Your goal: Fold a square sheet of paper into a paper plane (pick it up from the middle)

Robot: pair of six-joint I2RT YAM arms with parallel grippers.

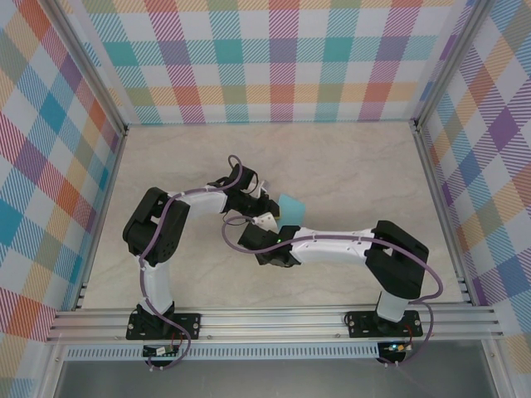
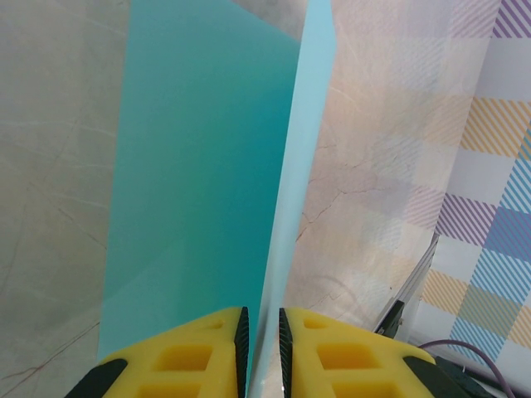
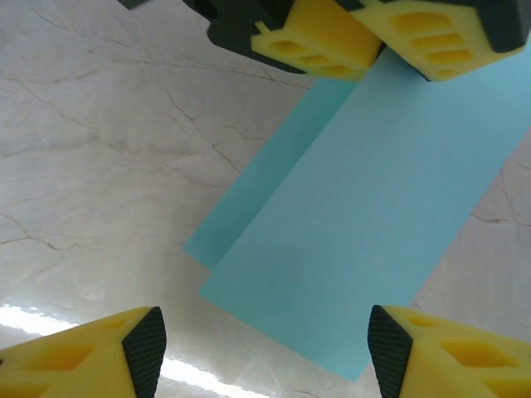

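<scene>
I have the left gripper (image 2: 261, 340) part open around the folded square sheet of paper (image 2: 199, 166), whose long axis runs straight up-frame from its pads, the free end pointing down-frame between my right gripper's (image 3: 265, 352) spread jaws.

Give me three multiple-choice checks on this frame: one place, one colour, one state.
1. Where is the sheet of paper?
A) between the left gripper's fingers
B) flat by the left wall
C) on the front rail
2. Its colour?
A) pink
B) turquoise
C) white
3. The right gripper jaws?
A) shut on the paper
B) open
C) shut empty

Answers:
1 A, the left gripper's yellow fingers stand either side of its edge.
2 B, it is turquoise against the marbled table.
3 B, its fingers stand wide apart, not closed on the paper.
</scene>
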